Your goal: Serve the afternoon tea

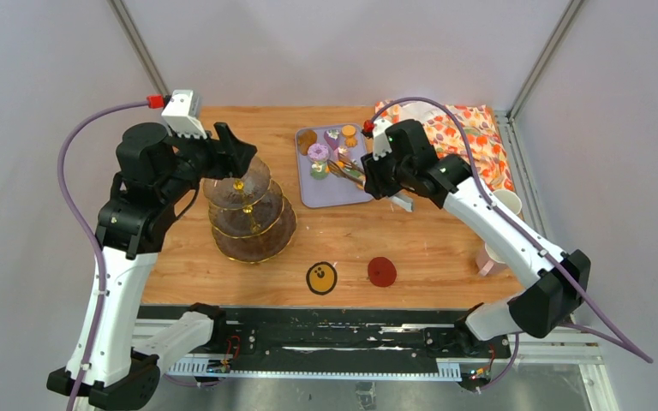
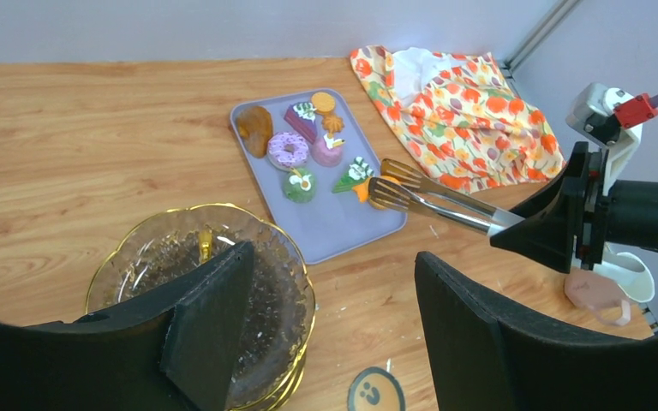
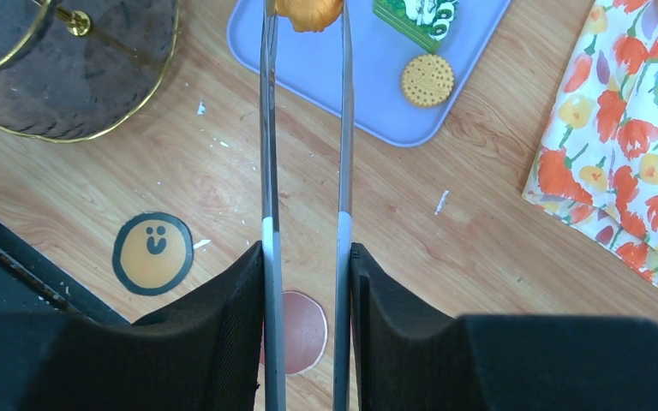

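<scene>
The three-tier clear glass stand with its gold handle stands left of centre, and its tiers hold nothing. My left gripper hovers open over its top tier, nothing between the fingers. My right gripper is shut on the metal tongs. The tong tips pinch an orange pastry over the lilac tray. A purple donut, cakes and an orange biscuit lie on the tray. Two mugs, white and pink, stand at the far right.
A floral cloth lies behind the right arm. A yellow smiley coaster and a red coaster lie near the table's front edge. Grey walls close the back and sides.
</scene>
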Controlling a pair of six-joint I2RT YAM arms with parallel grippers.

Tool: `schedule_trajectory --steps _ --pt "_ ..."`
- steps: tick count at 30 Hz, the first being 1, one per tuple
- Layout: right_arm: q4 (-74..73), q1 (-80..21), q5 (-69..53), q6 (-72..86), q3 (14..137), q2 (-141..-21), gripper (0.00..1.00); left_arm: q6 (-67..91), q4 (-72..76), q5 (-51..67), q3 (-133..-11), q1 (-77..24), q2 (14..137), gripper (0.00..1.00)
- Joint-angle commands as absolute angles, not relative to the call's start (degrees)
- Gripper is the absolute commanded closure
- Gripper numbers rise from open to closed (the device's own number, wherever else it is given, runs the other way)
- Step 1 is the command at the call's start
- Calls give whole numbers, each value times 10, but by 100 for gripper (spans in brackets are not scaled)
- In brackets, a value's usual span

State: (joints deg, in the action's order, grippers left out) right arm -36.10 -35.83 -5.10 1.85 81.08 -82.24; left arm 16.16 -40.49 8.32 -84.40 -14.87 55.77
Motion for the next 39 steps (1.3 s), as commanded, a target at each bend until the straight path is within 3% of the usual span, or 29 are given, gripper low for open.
schedule_trajectory --steps 1,14,39 --pt "-354 -370 -72 33 809 -797 99 170 -383 82 -846 -152 556 27" --pt "-337 -463 -115 -11 814 -752 99 176 -383 69 -846 -152 542 27" --pt "-278 -558 -181 0 885 -894 99 173 -391 55 -840 -152 527 27"
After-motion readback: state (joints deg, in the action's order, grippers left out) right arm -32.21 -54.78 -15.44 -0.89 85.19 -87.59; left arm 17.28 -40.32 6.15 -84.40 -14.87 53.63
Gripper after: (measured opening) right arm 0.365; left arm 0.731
